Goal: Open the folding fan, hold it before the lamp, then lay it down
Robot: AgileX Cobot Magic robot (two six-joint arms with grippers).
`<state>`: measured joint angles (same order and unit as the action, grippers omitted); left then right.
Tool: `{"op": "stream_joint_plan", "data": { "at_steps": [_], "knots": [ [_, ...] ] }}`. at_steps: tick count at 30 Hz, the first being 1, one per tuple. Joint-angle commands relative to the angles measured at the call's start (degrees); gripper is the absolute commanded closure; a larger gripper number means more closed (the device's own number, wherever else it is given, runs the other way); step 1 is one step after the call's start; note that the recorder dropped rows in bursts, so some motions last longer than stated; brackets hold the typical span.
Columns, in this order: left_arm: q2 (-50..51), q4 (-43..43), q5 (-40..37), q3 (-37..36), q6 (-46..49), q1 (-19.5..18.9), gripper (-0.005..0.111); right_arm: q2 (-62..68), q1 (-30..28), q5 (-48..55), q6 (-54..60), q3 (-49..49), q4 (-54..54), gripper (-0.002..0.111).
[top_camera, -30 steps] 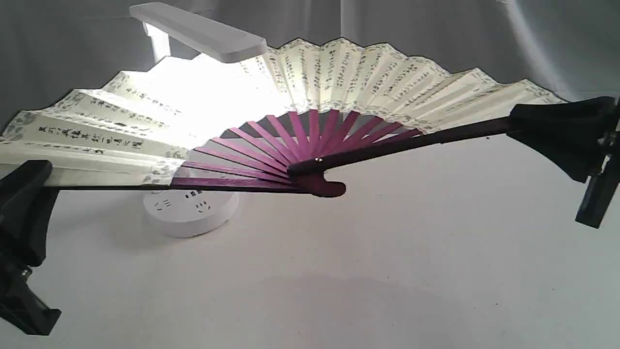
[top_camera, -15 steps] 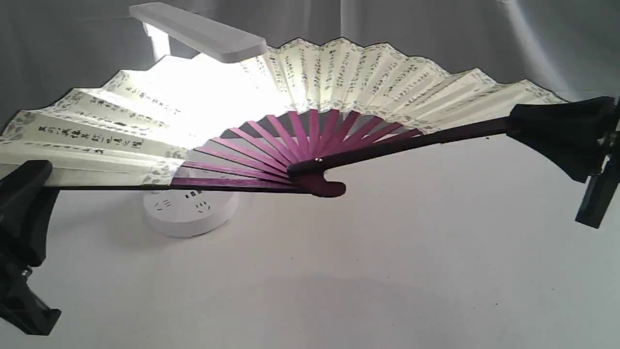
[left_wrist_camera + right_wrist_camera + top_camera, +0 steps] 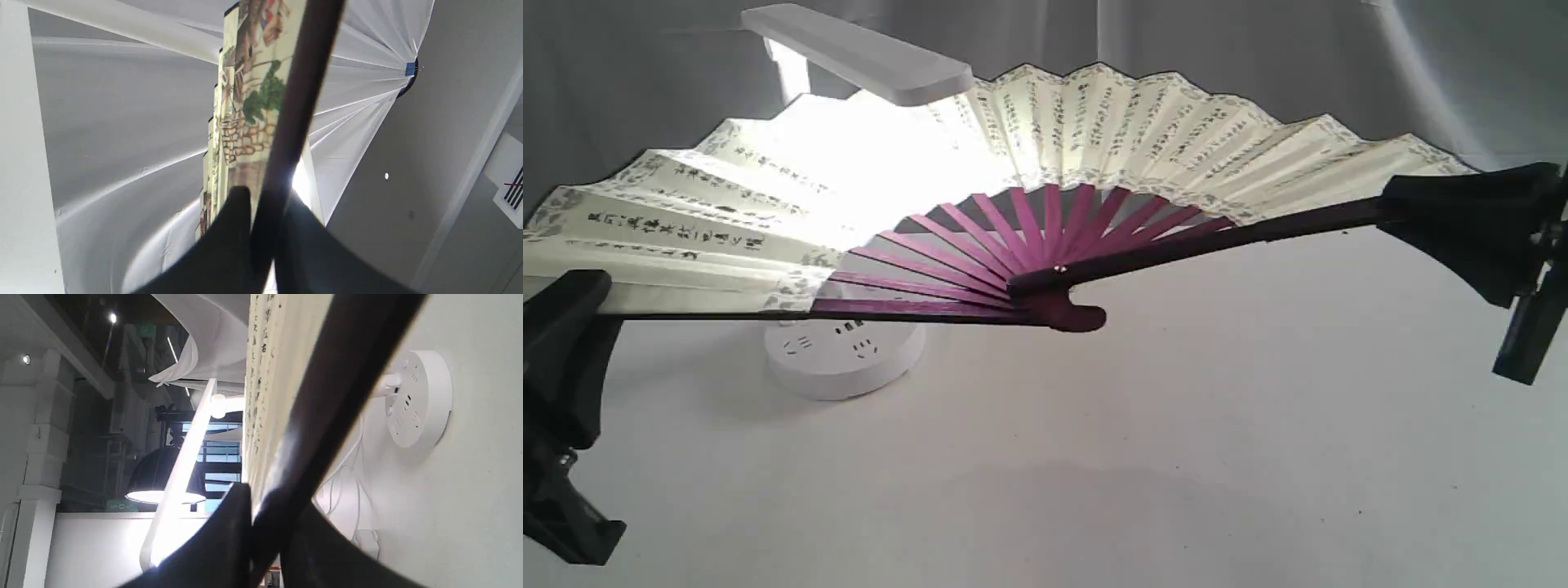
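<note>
Exterior view: the folding fan (image 3: 1094,131) is fully spread and held in the air above the white counter (image 3: 1135,457), with its calligraphy side facing the camera. The left end effector (image 3: 564,318) is clamped on one outer guard and the right end effector (image 3: 1445,214) on the other. Pulling from both ends is what keeps the pleats stretched open. The lamp (image 3: 858,53) stands toward the counter's rear left. Its round base shows under the fan's lower edge, and its flat head reaches over the leaf's top edge. Its light makes a bright patch on the paper, so the showing step looks to be under way, with laying the fan down not yet done.

Left wrist view: the left end effector (image 3: 263,232) has its jaws narrow, pinching the dark guard (image 3: 298,94). The painted side of the leaf runs away beside it.

Right wrist view: the right end effector (image 3: 265,535) likewise grips its dark guard (image 3: 339,396) tightly. The lamp base (image 3: 421,400) is well beyond it on the counter.
</note>
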<state>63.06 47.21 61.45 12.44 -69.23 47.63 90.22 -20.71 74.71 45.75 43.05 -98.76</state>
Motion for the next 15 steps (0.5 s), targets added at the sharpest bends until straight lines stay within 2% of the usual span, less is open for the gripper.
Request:
{"op": "stream_joint_plan", "data": {
  "at_steps": [1,15],
  "knots": [
    [-1.59,5.63,8.52,-0.08,-2.65,-0.70,0.107,-0.08,-1.17,-4.75,2.29,0.11,-1.19,0.108],
    [-1.59,5.64,7.37,-0.08,-2.65,-0.70,0.107,0.03,-1.17,-5.44,2.19,0.11,-1.19,0.108]
  ]
}}
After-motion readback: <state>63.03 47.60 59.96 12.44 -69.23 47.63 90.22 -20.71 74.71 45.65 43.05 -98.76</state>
